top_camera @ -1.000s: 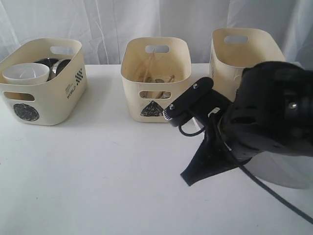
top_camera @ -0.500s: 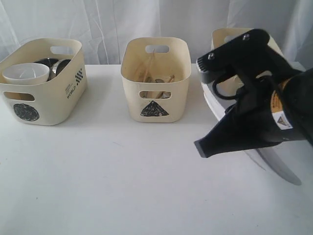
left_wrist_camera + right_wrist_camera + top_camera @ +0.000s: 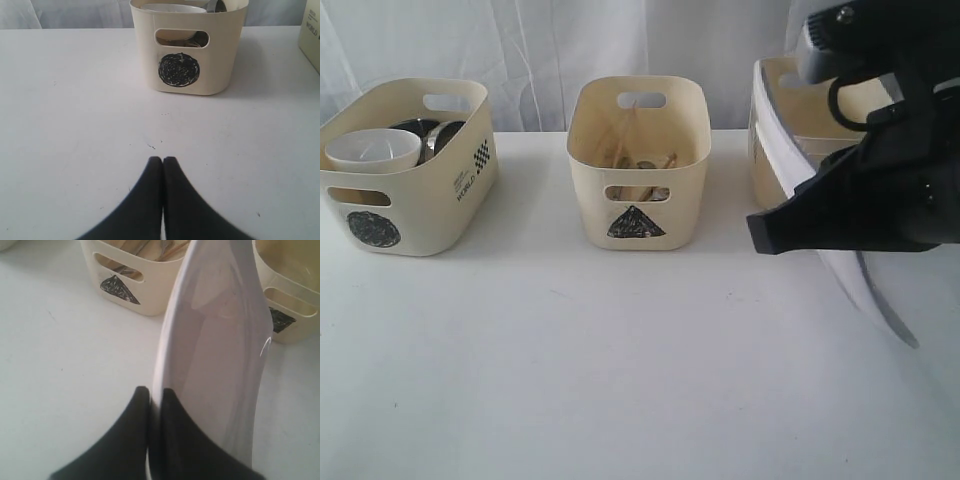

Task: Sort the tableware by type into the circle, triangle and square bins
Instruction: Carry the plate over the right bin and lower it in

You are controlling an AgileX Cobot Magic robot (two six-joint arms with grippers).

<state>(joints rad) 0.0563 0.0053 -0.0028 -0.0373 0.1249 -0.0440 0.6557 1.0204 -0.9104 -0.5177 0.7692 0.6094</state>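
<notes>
The large white square plate (image 3: 220, 340) hangs edge-on in the air, with my right gripper (image 3: 156, 392) shut on its rim. In the exterior view the plate (image 3: 875, 295) slants down just in front of the square bin (image 3: 790, 110), and the right gripper (image 3: 760, 232) points left. The circle bin (image 3: 410, 165) holds a white bowl (image 3: 372, 150) and steel ware (image 3: 435, 135). Wooden chopsticks and steel cutlery (image 3: 640, 155) lie in the triangle bin (image 3: 638, 190). My left gripper (image 3: 163, 160) is shut and empty, low over the table facing the circle bin (image 3: 190, 50).
The three cream bins stand in a row along the back of the white table (image 3: 570, 380), with a white curtain behind them. The right arm's black body (image 3: 890, 120) covers much of the square bin.
The right arm has risen with the plate, in front of the square bin. The left gripper is still.
</notes>
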